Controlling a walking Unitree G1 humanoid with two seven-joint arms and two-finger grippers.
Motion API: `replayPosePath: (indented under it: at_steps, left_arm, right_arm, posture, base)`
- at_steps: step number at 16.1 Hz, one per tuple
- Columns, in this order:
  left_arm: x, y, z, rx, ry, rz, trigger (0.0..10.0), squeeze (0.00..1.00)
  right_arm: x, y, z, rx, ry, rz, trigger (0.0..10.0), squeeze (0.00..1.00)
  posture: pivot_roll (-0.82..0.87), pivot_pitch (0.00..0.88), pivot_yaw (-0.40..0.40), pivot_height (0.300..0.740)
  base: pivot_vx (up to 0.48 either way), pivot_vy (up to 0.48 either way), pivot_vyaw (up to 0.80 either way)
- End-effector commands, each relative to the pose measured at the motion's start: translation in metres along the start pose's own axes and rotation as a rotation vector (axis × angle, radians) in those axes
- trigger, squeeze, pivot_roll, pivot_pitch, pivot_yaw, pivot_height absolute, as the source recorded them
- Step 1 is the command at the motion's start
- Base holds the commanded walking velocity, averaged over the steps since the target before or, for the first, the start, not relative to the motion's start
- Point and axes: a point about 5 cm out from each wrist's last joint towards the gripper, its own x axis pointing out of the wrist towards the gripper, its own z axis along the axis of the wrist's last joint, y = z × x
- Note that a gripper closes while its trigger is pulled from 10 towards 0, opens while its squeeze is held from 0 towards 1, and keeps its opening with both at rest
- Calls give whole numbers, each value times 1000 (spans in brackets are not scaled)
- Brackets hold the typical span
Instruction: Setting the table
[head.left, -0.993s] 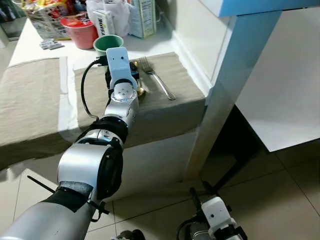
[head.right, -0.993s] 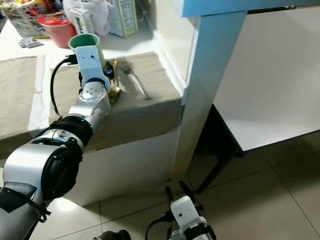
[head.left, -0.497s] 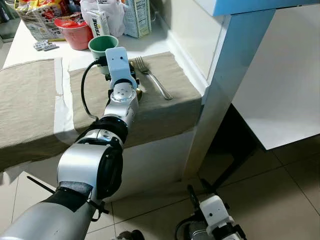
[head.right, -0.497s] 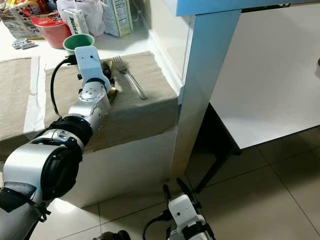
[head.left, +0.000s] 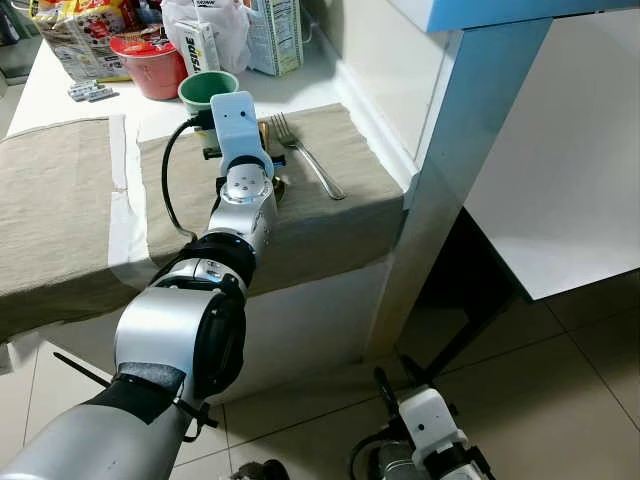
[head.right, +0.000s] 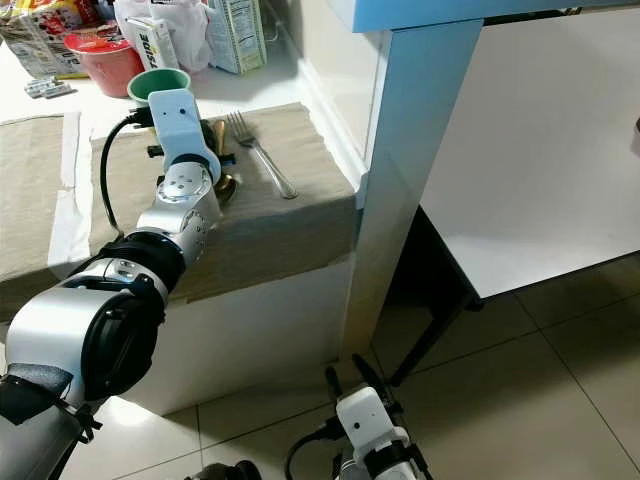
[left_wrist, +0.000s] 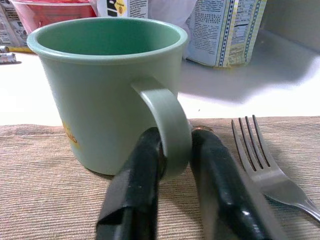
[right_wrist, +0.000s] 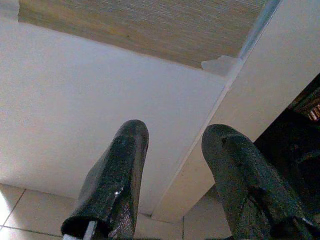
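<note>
Mug (left_wrist: 107, 90) handle is clamped between the left end effector (left_wrist: 172, 165) fingers on the placemat (head.left: 330, 215) beside the fork (head.left: 305, 155), barely shifted since a second ago, so placement seems unfinished.

Green mug (left_wrist: 107, 90) upright on tan placemat (head.left: 330, 215), silver fork (head.left: 308, 158) beside it

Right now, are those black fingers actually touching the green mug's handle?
Touching. In the left wrist view, the left gripper has its two black fingers pressed against either side of the green mug's handle.
</note>
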Motion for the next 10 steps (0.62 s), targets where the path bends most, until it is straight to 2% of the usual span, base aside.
replayPosePath:
  at_steps: [1,8,10]
  left_arm:
    - [2,-1,10,1,-27,-10,0,0]
    - [2,-4,15,3,-48,-19,0,0]
    - [3,-6,22,-13,-77,-29,0,0]
  right_arm:
    - [-2,0,-3,10,6,1,10000,0]
    - [0,-2,-4,8,7,2,10000,0]
    - [2,-2,-4,8,5,1,10000,0]
  posture:
    - [-394,112,69,740]
    - [-389,116,72,740]
    - [-385,114,73,740]
  base:
    - [0,0,0]
    - [0,0,0]
    - [0,0,0]
